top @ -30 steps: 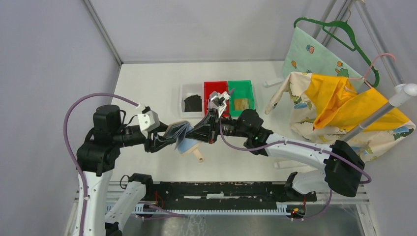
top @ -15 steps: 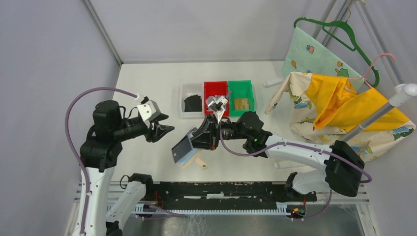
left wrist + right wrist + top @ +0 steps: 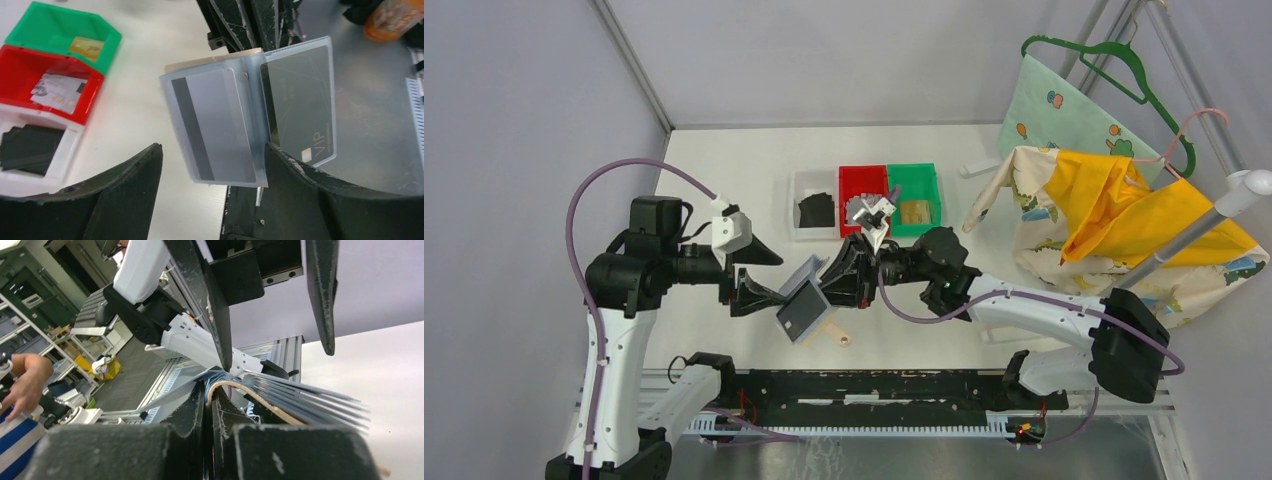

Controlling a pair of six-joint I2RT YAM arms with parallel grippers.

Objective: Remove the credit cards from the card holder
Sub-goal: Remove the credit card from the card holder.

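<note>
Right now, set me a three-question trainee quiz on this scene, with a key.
1. True or false: the left gripper is shut on a card.
2. Which colour of bin holds the gold card? A white, B red, C green.
3. Fill in: the right gripper is clamped on the ____.
Key: 1 false, its jaws stand open; 2 C, the green bin; 3 card holder.
</note>
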